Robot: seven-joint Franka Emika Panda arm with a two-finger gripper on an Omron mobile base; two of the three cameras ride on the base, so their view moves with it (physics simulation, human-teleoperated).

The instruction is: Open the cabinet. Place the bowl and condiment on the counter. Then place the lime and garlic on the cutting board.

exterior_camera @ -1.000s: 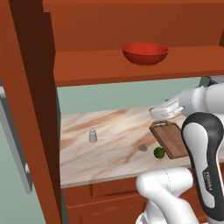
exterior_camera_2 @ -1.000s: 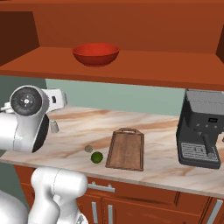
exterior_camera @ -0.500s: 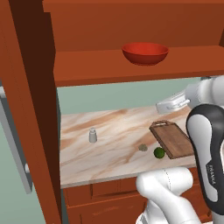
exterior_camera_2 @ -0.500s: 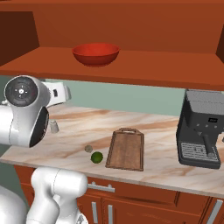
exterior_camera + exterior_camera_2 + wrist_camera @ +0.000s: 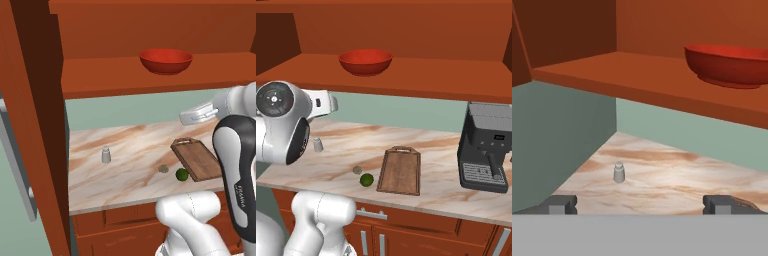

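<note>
On the beige marble-look counter (image 5: 130,150) stand a small whitish shaker (image 5: 106,155) and brown wooden board (image 5: 198,159); my raised gripper (image 5: 640,204), jaws wide apart and empty, faces the open reddish-brown cabinet's shelf (image 5: 637,80).

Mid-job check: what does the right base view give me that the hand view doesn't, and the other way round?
Right base view adds: the lime and garlic on the counter just left of the cutting board, and a black coffee machine at the right.
Hand view adds: the open gripper, its fingertips spread wide, facing the back wall below the shelf.
Both: the red bowl on the cabinet shelf, and the condiment upright on the counter.
</note>
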